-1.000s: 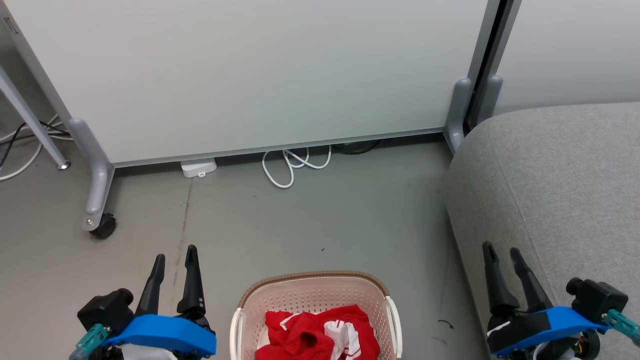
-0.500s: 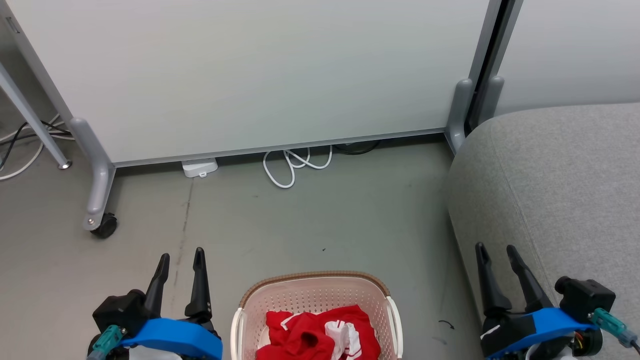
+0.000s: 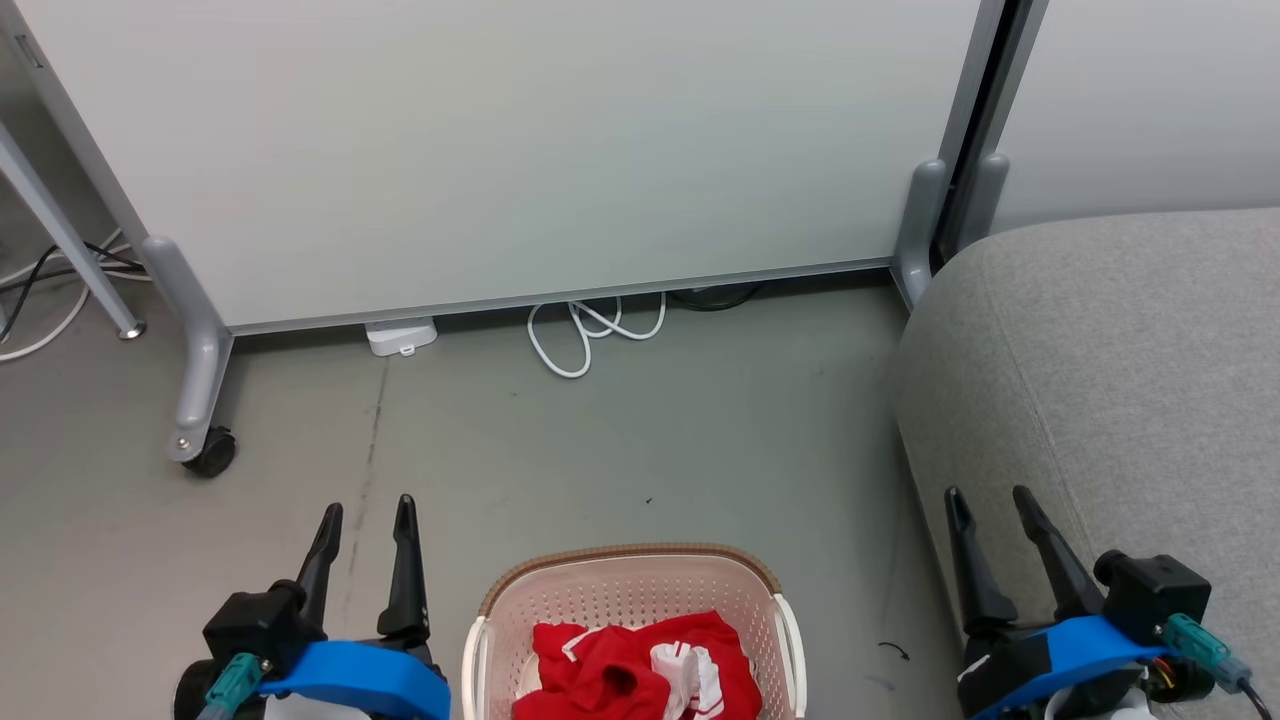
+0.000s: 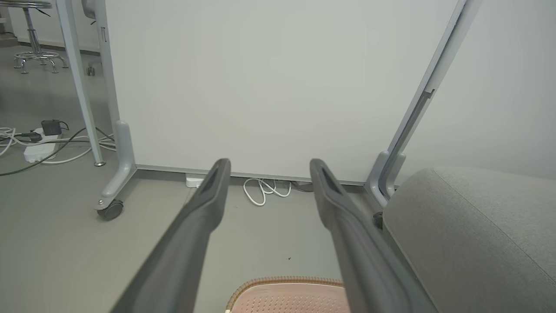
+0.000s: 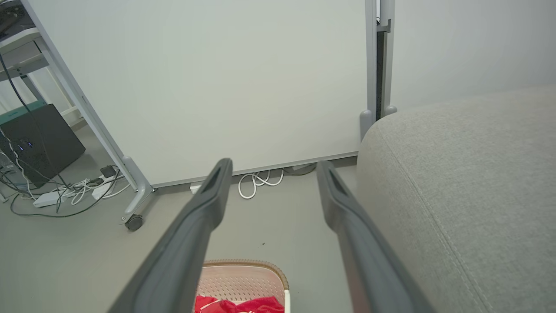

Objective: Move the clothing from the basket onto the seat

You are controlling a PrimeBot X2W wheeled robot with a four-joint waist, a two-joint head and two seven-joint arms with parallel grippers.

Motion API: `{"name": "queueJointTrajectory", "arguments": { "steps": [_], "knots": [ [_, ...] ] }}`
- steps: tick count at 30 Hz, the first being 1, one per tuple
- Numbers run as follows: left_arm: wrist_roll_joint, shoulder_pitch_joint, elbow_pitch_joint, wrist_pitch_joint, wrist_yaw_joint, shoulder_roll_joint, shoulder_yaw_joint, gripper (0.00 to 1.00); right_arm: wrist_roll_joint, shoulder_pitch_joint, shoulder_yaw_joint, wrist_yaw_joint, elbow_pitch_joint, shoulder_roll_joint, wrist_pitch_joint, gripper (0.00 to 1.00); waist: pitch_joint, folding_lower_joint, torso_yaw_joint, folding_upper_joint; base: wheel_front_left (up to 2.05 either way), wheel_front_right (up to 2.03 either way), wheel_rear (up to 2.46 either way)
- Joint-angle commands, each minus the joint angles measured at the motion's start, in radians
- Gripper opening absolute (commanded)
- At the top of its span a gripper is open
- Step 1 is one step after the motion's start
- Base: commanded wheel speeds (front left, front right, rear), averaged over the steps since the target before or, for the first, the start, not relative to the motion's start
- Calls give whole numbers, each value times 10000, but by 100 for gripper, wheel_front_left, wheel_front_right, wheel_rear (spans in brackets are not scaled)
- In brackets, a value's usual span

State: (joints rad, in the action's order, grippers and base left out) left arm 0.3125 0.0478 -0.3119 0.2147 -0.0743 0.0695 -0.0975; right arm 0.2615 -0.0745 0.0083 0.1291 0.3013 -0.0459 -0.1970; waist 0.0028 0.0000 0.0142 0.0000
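Left hand [image 3: 368, 505]: released, its two dark fingers spread wide with nothing between them. It hovers above the floor [image 3: 560, 450] just left of the basket, fingers pointing toward the partition.
Right hand [image 3: 986, 492]: also released and empty, fingers apart. It hangs by the front edge of the sofa, right of the basket, with a strip of floor between the two.
Clothing [image 3: 610, 670]: a crumpled bright-red heap with white trim, lying inside the basket. A white piece with thin red stripes [image 3: 690, 672] shows on its right side. Neither hand touches it. How many garments make up the heap cannot be told.
Basket [image 3: 630, 552]: cream perforated plastic with a brown rim band, standing on the floor between the two hands, close in front of the robot.
Sofa [image 3: 1120, 380]: large, grey fabric, rounded edges, to the right of the basket. No red cloth lies on the part that shows.
Further out: a pale partition panel [image 3: 500, 150] on castored feet, with a looped white cable [image 3: 590, 335] on the floor at its base.
Done so far: nothing, by the look of it. All the red cloth that shows is in the basket.
Left to do: everything. One hand has to reach down into the basket, pinch a garment, lift it over the rim, carry it right and let it go on the sofa, then repeat for whatever remains.
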Motion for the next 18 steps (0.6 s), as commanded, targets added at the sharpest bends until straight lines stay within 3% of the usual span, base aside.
{"name": "queueJointTrajectory", "arguments": {
  "steps": [1,18],
  "knots": [
    [-246,173,-5,105,-7,14,16,100,-281,-151,-26,23,8,-63,-91,100,-7,0,-2,0,0,0,0],
    [-1099,201,-354,430,1,-70,17,100,-1532,-85,-83,26,112,-69,-204,100,-65,0,4,0,0,0,0]
  ]
}}
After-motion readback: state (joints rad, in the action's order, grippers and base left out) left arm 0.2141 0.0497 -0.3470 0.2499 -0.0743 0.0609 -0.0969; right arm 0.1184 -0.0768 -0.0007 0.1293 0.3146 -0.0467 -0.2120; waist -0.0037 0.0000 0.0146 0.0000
